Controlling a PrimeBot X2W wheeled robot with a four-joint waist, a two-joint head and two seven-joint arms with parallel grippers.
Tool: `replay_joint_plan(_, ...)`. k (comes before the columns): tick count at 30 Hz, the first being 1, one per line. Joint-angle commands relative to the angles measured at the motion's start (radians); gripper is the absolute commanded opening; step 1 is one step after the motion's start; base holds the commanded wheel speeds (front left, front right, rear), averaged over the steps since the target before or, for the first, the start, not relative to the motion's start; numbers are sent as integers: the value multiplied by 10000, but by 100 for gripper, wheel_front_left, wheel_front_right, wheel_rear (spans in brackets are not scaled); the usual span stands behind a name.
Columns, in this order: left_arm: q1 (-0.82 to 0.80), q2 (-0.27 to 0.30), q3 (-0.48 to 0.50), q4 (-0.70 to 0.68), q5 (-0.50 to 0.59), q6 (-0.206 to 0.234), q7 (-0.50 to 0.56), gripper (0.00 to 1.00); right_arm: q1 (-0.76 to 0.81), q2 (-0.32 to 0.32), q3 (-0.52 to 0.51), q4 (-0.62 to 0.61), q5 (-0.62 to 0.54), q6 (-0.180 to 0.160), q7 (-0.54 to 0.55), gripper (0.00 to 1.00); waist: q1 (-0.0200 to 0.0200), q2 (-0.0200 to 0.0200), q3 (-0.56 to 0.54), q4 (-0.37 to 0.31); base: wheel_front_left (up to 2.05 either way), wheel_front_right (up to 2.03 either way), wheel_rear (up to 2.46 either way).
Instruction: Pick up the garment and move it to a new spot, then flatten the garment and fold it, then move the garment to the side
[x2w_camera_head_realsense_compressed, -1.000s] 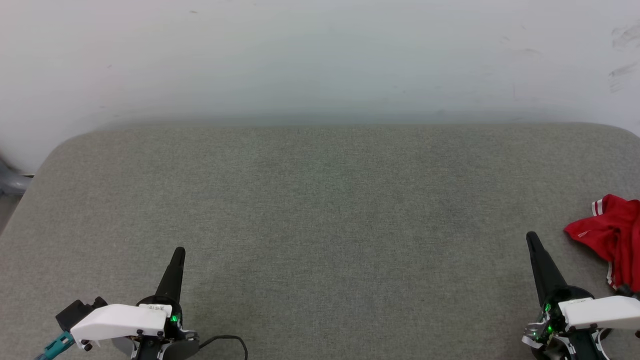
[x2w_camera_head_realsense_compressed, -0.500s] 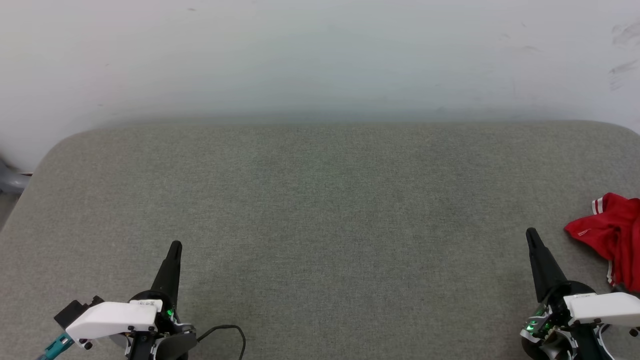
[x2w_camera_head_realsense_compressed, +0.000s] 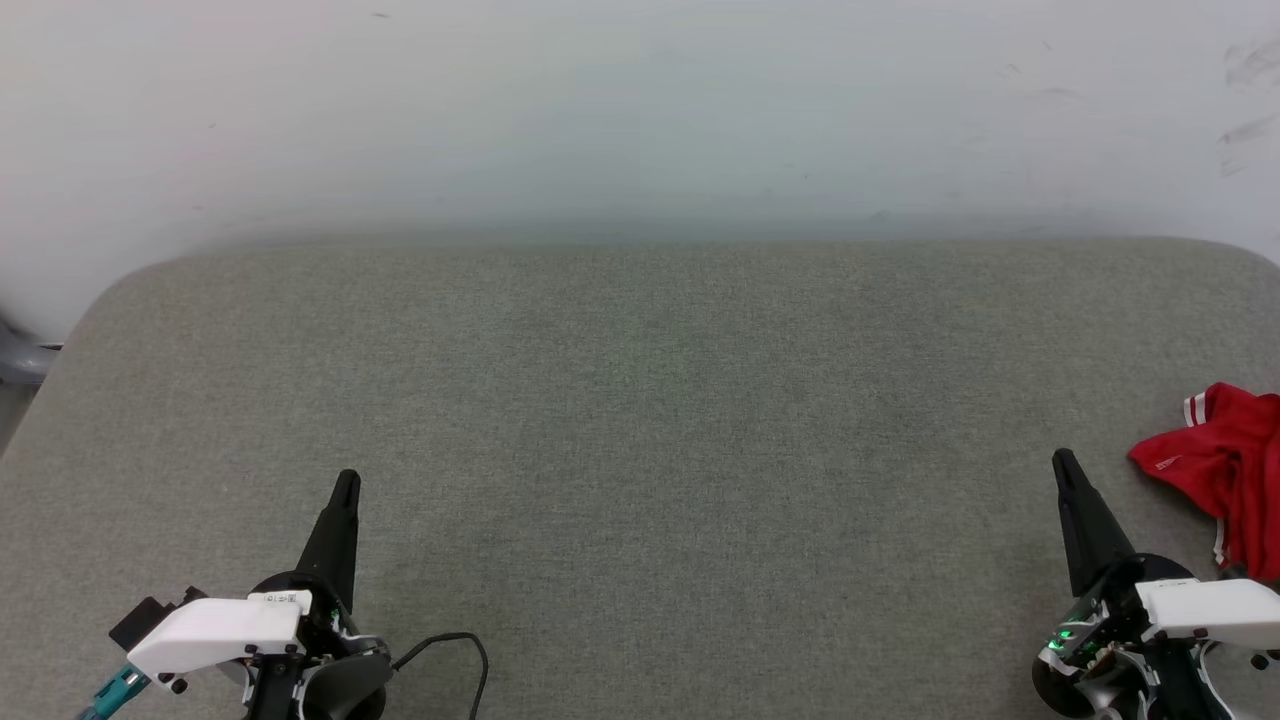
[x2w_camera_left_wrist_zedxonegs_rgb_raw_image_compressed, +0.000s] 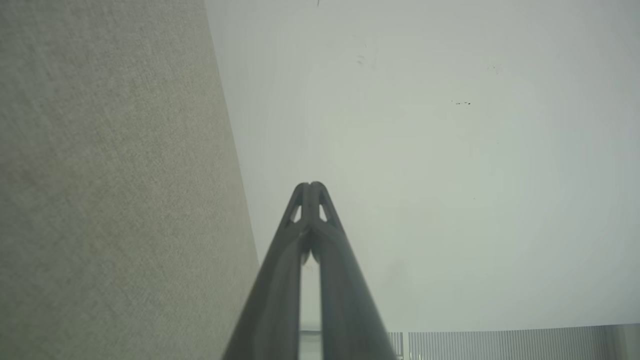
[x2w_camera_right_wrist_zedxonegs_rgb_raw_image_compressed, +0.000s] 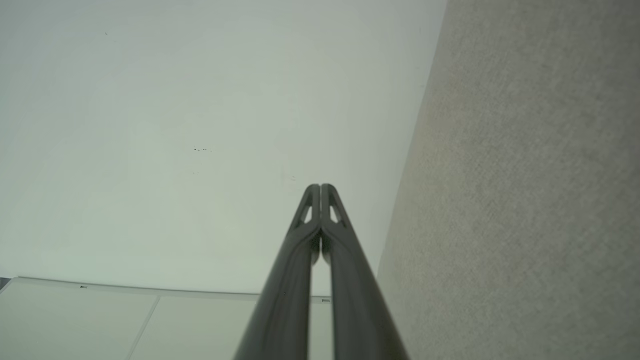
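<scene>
A crumpled red shirt (x2w_camera_head_realsense_compressed: 1225, 470) with white-striped trim lies at the far right edge of the grey, cloth-covered desk (x2w_camera_head_realsense_compressed: 640, 400), partly cut off by the border of the head view. We see it just to the right of the right arm (x2w_camera_head_realsense_compressed: 1200, 610), whose dark fingers (x2w_camera_head_realsense_compressed: 1085, 525) point up the desk toward the pale wall (x2w_camera_head_realsense_compressed: 640, 100); fingertip and cloth are apart. The right jaws are pressed together on nothing, and the right wrist view shows the fingers (x2w_camera_right_wrist_zedxonegs_rgb_raw_image_compressed: 292, 280) meeting at their tips. The left jaws are likewise together and empty, their fingers (x2w_camera_left_wrist_zedxonegs_rgb_raw_image_compressed: 280, 280) touching at the tips. The left arm (x2w_camera_head_realsense_compressed: 215, 630) sits at the lower left, well apart from the shirt, with a black cable (x2w_camera_head_realsense_compressed: 455, 636) curling on the desk beside it.
</scene>
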Motion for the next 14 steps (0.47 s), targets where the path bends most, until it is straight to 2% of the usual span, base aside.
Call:
replay_joint_plan(1, -64, -29, 33, 1, -10, -48, 31, 0, -114, 3, -23, 6, 28, -3, 35, 0, 0, -1, 0, 1, 0, 0, 0)
replay_joint_plan(14, -62, -28, 33, 0, -12, -48, 30, 0, -115, 34, -64, 10, -22, -3, 53, 0, 0, -1, 0, 1, 0, 0, 0)
